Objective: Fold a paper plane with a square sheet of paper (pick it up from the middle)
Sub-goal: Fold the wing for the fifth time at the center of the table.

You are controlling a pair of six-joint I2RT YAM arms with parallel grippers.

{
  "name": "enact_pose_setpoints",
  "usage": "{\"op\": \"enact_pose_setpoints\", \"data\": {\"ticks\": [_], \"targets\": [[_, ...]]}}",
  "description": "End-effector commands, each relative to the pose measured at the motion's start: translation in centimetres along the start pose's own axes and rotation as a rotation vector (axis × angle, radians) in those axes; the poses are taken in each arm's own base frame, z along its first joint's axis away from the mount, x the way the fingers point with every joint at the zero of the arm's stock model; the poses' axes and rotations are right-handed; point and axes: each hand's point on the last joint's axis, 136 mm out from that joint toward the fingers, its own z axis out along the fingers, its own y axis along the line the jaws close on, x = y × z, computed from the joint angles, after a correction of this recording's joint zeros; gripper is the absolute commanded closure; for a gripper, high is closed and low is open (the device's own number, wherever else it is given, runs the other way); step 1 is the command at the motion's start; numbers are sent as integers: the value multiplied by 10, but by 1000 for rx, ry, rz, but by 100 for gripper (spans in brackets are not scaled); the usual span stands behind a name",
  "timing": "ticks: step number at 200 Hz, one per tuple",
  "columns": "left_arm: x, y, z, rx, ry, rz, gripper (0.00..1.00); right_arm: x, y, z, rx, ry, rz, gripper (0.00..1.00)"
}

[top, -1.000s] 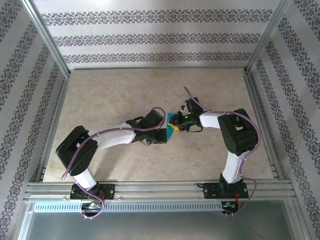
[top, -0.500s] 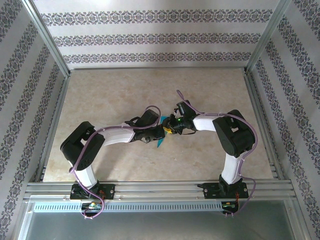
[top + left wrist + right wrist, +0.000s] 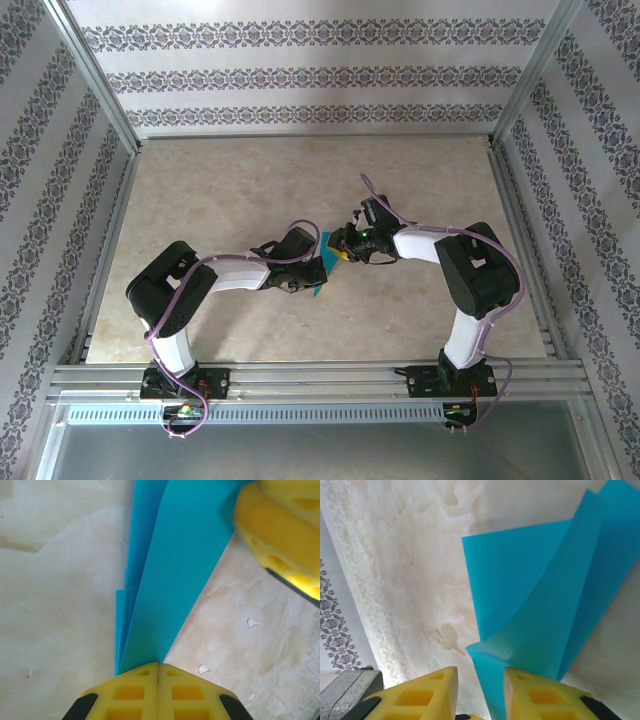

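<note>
A beige marbled table point(image 3: 230, 190), marked with small white flecks point(image 3: 253, 623), lies between walls point(image 3: 300, 70) papered in striped floral bands, with slanted metal posts point(image 3: 100, 85) at the corners and a metal rail point(image 3: 320, 378) along its near edge.

A beige, marbled stone-look worktop point(image 3: 250, 180) lies evenly lit; the wrist views show pale chips and faint stains on it close up. Three white panel walls point(image 3: 320, 75) printed with horizontal bands of dark floral ornament enclose it. Slanting aluminium frame posts point(image 3: 97, 80) stand at the back corners, and a ribbed aluminium rail point(image 3: 320, 376) runs along the near edge.
</note>
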Motion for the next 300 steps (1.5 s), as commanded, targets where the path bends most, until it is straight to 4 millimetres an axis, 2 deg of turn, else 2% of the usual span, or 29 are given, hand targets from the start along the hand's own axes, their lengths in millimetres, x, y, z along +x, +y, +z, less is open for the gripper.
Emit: {"op": "enact_pose_setpoints", "data": {"ticks": [1, 31, 71, 132, 179, 217, 248, 300], "targets": [[3, 17, 5, -41, 5, -35, 99, 1, 0, -3, 7, 22, -87, 69], [6, 20, 7, -46, 19, -44, 99, 3, -5, 7, 12, 63, -155, 71], [10, 24, 8, -53, 34, -51, 99, -6, -13, 16, 52, 73, -192, 72], [20, 34, 11, -81, 68, -57, 100, -25, -26, 14, 133, 56, -190, 71], [22, 36, 9, -90, 74, -49, 100, -40, -6, 3, 95, 34, -250, 71], [22, 35, 10, -85, 78, -45, 100, -39, 14, 2, 27, 61, -314, 70], [22, 35, 11, -84, 82, -42, 100, -33, 10, 11, 16, 104, -317, 70], [23, 34, 10, -80, 88, -38, 100, -40, 4, 21, 25, 117, -317, 70]]}}
